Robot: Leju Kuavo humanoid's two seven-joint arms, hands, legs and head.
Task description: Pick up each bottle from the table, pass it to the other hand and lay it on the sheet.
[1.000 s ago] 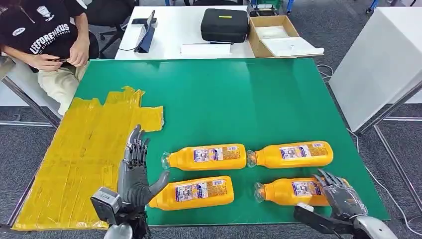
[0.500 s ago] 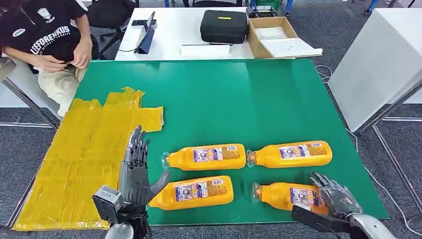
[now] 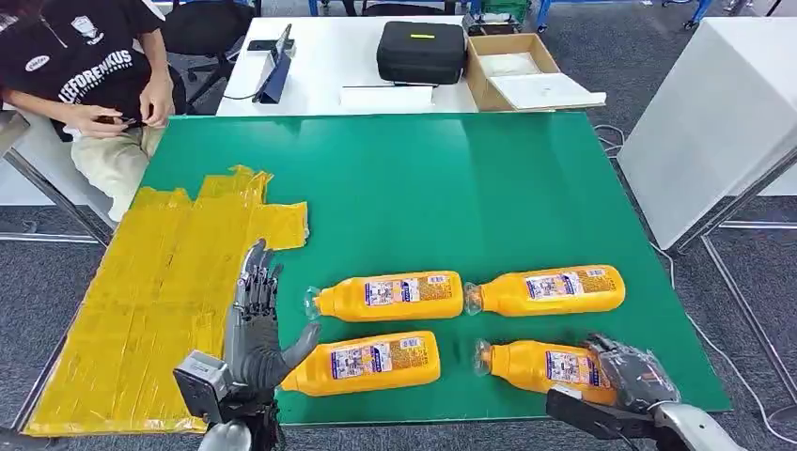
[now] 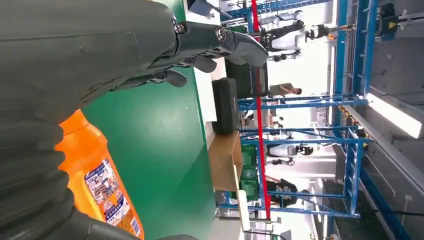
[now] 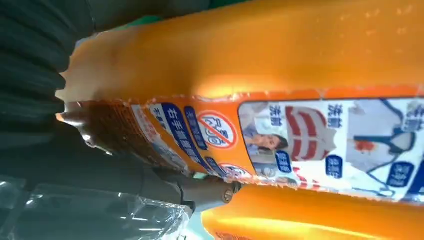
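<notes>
Your right hand (image 3: 632, 374) is wrapping the base of the near-right bottle (image 3: 540, 365), lying on the green table (image 3: 451, 197); left hand (image 3: 256, 324) is hovering, fingers spread, holding nothing.

Even, bright overhead light in the head view, with only soft, short shadows under the bottles (image 3: 391, 297) on the green surface (image 3: 423, 197); the left wrist view is blown out to white in its far background; the right wrist view is soft, a pale glare streak along the bottle (image 5: 280, 60).
</notes>
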